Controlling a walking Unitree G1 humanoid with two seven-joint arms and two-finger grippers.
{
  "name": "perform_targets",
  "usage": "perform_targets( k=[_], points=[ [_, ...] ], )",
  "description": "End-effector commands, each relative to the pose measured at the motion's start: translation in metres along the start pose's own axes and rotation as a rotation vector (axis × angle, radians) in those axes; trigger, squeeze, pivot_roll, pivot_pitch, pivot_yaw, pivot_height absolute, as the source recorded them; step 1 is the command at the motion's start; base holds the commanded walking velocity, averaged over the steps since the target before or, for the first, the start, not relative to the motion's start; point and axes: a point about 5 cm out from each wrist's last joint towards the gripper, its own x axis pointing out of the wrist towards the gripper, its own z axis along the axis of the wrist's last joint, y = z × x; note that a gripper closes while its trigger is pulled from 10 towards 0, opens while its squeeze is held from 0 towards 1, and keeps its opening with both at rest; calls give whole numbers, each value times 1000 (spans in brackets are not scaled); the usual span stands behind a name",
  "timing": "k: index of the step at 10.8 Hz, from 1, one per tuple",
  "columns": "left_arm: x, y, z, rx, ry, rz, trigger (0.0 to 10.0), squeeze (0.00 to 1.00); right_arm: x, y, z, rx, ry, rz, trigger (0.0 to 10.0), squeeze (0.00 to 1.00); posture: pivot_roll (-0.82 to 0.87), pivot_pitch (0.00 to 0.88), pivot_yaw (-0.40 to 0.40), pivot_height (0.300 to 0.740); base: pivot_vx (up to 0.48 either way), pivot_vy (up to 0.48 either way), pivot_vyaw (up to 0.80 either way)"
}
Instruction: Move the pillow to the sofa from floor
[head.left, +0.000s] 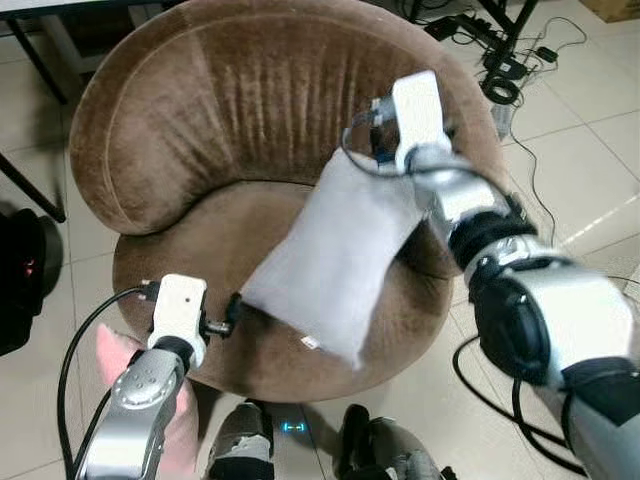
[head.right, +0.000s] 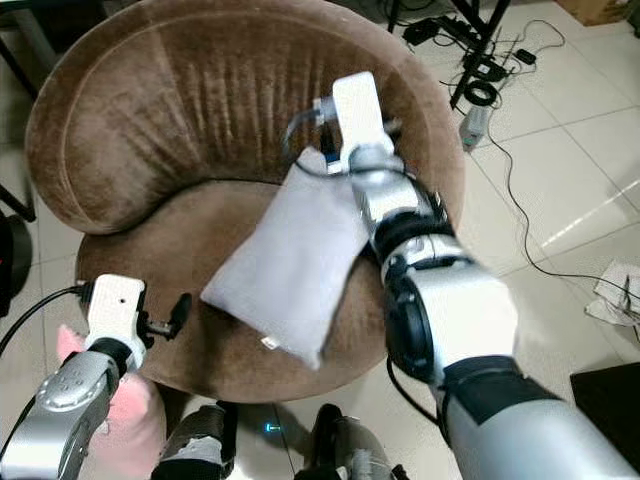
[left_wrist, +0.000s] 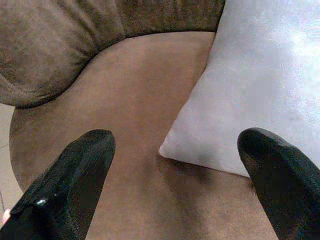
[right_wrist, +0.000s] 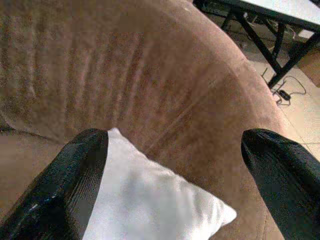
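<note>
- Left eye view: a pale grey rectangular fabric pillow (head.left: 335, 255) lies on the seat of the round brown velvet tub sofa (head.left: 190, 120), centre of frame. Its long axis runs diagonally from upper right, against the backrest, to lower left, towards the seat's front edge. One lower corner stops just short of the front rim. The left gripper (head.left: 232, 312) sits lower left, at the seat front, just beside the pillow's lower-left corner. The right gripper (head.left: 383, 150) is upper centre, over the pillow's top corner. A pink soft object (head.left: 120, 350) shows at the lower left edge, and black cables (head.left: 520, 150) trail over the tiled floor at upper right.
- Right eye view: same layout, shifted left in frame. The pillow rests wholly on the sofa, and the right arm reaches across its upper right edge.
- Left wrist view: the left gripper's two black fingers (left_wrist: 70, 185) stand wide apart, holding nothing. The pillow's corner lies ahead between them, nearer the left-hand finger of the frame, resting on brown seat cloth.
- Right wrist view: the right gripper's fingers (right_wrist: 75, 185) are spread wide and empty. The pillow's top corner lies between and beneath them, with the ribbed backrest behind.
- Judgement: the pillow appears delivered. The move now turns on both grippers drawing back along the pillow's diagonal without dragging it. The left is nearer the lower-left corner.
</note>
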Motion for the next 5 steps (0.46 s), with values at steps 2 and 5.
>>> perform_targets(
  k=[2,5],
  points=[
    [3,-5,-7,1,30,-23,10000,0,0,0,-3,-5,-2,18,10000,1000,363,203,-57,740,0,0,0],
    [17,0,1,11,2,-19,10000,0,0,-51,19,144,-88,-98,10000,0,338,161,-72,740,0,0,0]
  ],
)
